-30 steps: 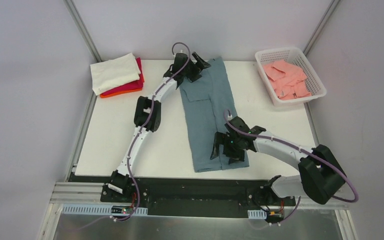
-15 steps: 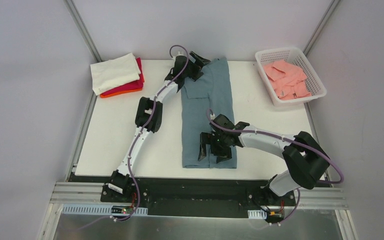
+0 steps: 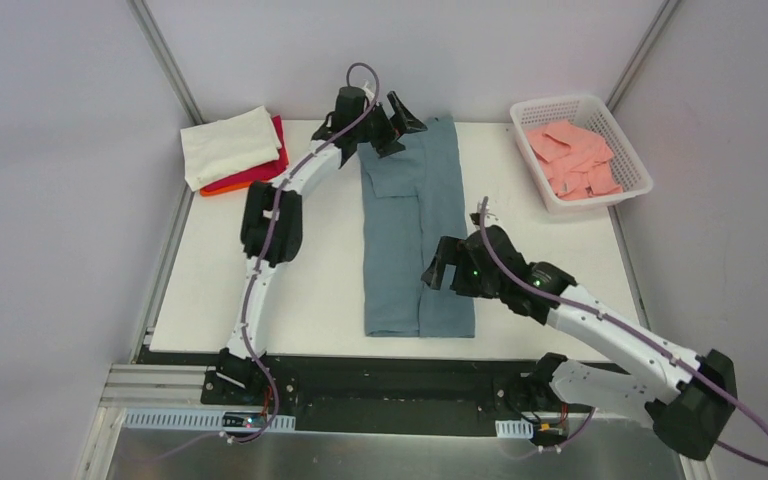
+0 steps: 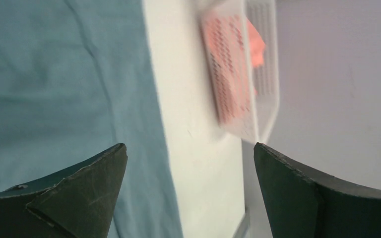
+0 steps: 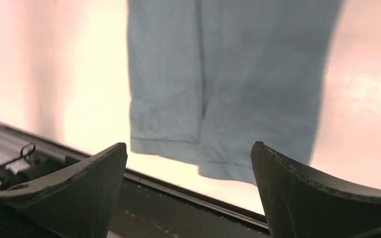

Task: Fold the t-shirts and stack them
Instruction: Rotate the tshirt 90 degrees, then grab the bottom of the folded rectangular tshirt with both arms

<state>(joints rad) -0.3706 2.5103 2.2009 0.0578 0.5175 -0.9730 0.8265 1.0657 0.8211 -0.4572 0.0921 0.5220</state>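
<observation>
The slate blue-grey t-shirt [image 3: 415,230] lies on the white table as a long narrow strip, sides folded in, running from the far edge to the near edge. It also shows in the left wrist view [image 4: 54,84] and the right wrist view [image 5: 228,79]. My left gripper [image 3: 392,122] is open and empty, lifted over the shirt's far end. My right gripper [image 3: 442,272] is open and empty, raised above the shirt's near right part. A stack of folded cream-white [image 3: 228,145], red [image 3: 278,160] and orange [image 3: 245,186] shirts lies at the far left.
A white lattice basket [image 3: 628,150] with salmon-pink cloth [image 3: 572,158] stands at the far right; it shows blurred in the left wrist view [image 4: 238,74]. The table's near edge and black rail [image 5: 178,208] lie just below the shirt's hem.
The shirt swung from a slant to lie straight. Both grippers lifted away from it. The right arm pulled back to the right.
</observation>
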